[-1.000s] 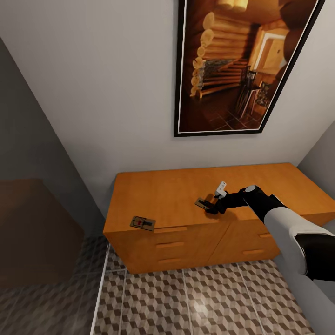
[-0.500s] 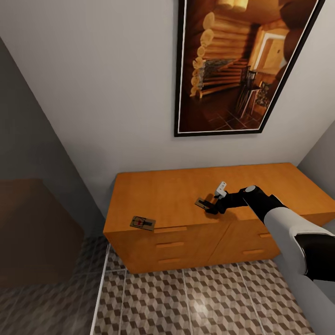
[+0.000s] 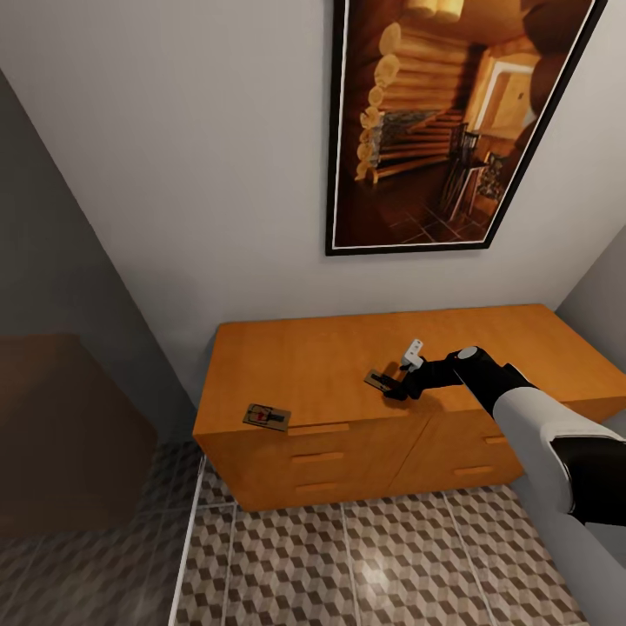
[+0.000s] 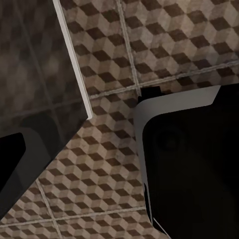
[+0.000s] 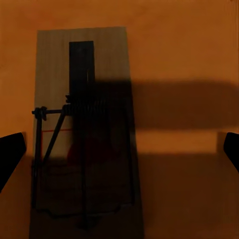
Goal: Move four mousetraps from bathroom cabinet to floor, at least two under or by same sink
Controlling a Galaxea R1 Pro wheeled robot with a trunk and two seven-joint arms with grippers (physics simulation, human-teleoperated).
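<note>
The orange-brown cabinet stands against the wall, with two mousetraps on its top. One mousetrap lies at the front left edge, red mark showing. The other mousetrap lies mid-top, right at the tips of my right gripper. In the right wrist view this mousetrap lies flat just below my right gripper, which is open, a dark fingertip at each side of the trap. My left gripper hangs open over the cube-patterned bathroom floor.
A large framed picture hangs on the wall above the cabinet. A dark brown unit stands at the left. The tiled floor spreads in front of the drawers. A pale threshold strip borders the tiles.
</note>
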